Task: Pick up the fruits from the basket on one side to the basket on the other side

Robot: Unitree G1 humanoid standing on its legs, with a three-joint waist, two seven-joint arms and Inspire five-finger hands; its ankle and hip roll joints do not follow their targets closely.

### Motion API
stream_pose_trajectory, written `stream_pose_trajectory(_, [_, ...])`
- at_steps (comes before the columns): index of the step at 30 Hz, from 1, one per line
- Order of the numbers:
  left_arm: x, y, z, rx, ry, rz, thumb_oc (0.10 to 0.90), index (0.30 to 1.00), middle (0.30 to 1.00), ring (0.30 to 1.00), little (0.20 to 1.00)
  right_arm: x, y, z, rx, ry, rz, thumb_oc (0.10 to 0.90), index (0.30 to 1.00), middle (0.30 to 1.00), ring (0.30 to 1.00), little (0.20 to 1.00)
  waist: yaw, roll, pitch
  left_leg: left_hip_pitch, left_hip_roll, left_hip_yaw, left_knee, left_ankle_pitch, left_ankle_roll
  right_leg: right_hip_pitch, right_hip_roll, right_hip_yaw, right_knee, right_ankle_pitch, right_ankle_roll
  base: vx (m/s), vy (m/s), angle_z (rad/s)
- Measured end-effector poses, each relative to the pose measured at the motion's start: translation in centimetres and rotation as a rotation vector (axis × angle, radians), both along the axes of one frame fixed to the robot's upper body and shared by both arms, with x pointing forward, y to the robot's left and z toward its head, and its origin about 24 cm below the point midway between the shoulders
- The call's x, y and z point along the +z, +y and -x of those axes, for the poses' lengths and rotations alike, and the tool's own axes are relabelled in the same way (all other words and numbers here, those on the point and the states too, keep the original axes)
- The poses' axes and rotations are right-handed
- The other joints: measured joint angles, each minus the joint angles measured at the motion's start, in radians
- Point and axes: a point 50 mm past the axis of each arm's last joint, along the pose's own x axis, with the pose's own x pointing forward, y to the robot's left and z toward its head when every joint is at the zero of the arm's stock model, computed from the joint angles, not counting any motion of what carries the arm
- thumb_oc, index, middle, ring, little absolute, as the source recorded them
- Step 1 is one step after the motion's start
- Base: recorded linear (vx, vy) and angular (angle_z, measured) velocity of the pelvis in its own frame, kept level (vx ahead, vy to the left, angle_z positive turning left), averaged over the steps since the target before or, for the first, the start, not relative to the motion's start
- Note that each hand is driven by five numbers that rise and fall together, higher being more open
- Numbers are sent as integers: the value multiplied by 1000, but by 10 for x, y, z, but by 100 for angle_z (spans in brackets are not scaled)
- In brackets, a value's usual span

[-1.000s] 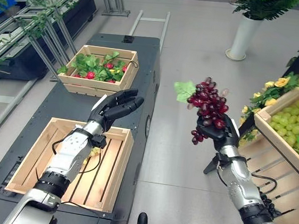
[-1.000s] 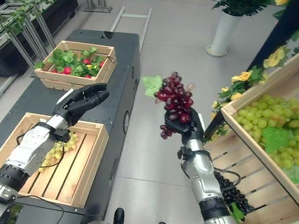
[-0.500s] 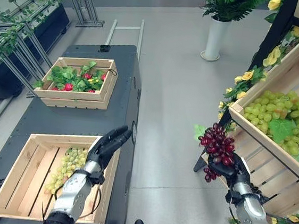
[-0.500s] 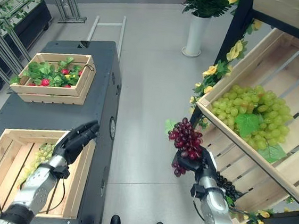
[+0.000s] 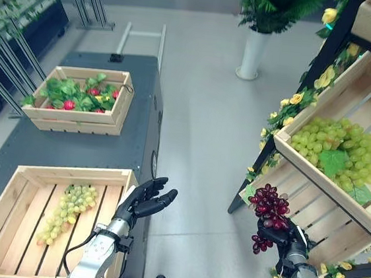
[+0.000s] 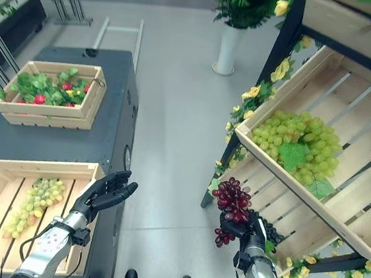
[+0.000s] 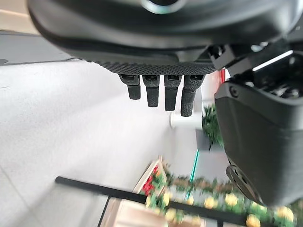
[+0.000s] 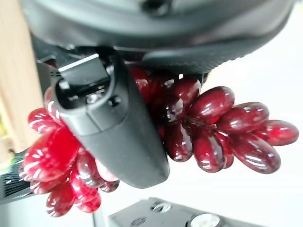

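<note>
Beside the shelf crate (image 5: 337, 215), my right hand (image 5: 280, 234) grips red grapes (image 5: 269, 204); left hand (image 5: 144, 201) hangs open. Carrying step; next, I judge, lower them inside.

The bunch of dark red grapes (image 8: 199, 127) held in the matt black plastic right hand (image 8: 113, 127) is smooth and glossy, with bright highlights on each berry. Beside that hand, the slanted crates of the pale unfinished wooden shelf (image 6: 339, 195) show bare slats and grain, as does the pale wooden slatted crate (image 5: 10, 227) next to the matt black, relaxed left hand (image 5: 142, 201). That crate rests on a smooth, matt dark grey cart top (image 5: 72, 147), above a smooth grey floor (image 5: 201, 114) with a faint sheen.
</note>
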Motion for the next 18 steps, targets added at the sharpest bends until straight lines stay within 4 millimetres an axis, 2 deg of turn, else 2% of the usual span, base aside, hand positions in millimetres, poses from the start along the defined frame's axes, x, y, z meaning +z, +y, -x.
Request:
stream_pose_trajectory(2, [8,-4,-9,-7,-39,-11,800,900,900,900,900,0,2,-8,-9,0,13,400,300,300,300,300,7,-17,17,-45,3,13,13,6,2,-57,0,-6,25,5,0,-224,-72,-17])
stream_pose_trajectory(4, [22,-5,-27,-24,-99,-35,800,900,900,900,900,5,5,-23,-26,-22,18,400,300,300,300,300,8,-39,77,-79,3,14,22,18,7,-100,-1,-11,53,8,-1,-126,-53,-6])
stream_pose_trajectory(6, [33,-7,-39,-34,-144,-48,800,900,900,900,900,11,5,-33,-56,-51,3,400,300,300,300,300,15,-48,134,-102,3,16,40,18,8,-129,-4,-18,80,8,-1,-113,-59,-1])
stream_pose_trajectory(8, [45,-10,-51,-36,-196,-54,800,900,900,900,900,19,3,-44,-74,-100,4,400,300,300,300,300,22,-47,193,-146,7,14,90,7,7,-167,-8,-44,119,4,-6,-89,-63,2])
stream_pose_trajectory(9, [54,-12,-59,-39,-232,-62,800,900,900,900,900,26,3,-54,-90,-135,-6,400,300,300,300,300,27,-45,242,-176,11,11,130,-5,6,-194,-8,-48,153,-4,-13,-74,-36,6])
stream_pose_trajectory(11, [66,-16,-69,-77,-283,-135,800,900,900,900,900,38,2,-68,-107,-183,4,400,300,300,300,300,27,-30,308,-243,18,-6,210,-26,3,-250,-9,-65,229,-29,-21,-70,-12,20])
stream_pose_trajectory(13, [73,-21,-73,-131,-318,-200,800,900,900,900,900,47,-1,-78,-106,-211,17,400,300,300,300,300,30,-18,338,-309,21,-15,280,-47,2,-324,-14,-67,323,-66,-25,-32,15,15])
stream_pose_trajectory(15, [72,-25,-72,-156,-316,-220,800,900,900,900,900,49,-3,-81,-110,-214,23,400,300,300,300,300,30,-13,346,-339,20,-24,325,-63,1,-355,-20,-70,380,-92,-27,-21,15,13])
stream_pose_trajectory(18, [71,-35,-71,-199,-322,-230,800,900,900,900,900,54,-16,-83,-131,-218,61,400,300,300,300,300,32,-7,350,-409,17,-41,440,-112,2,-423,-37,-76,500,-152,-29,-26,8,15])
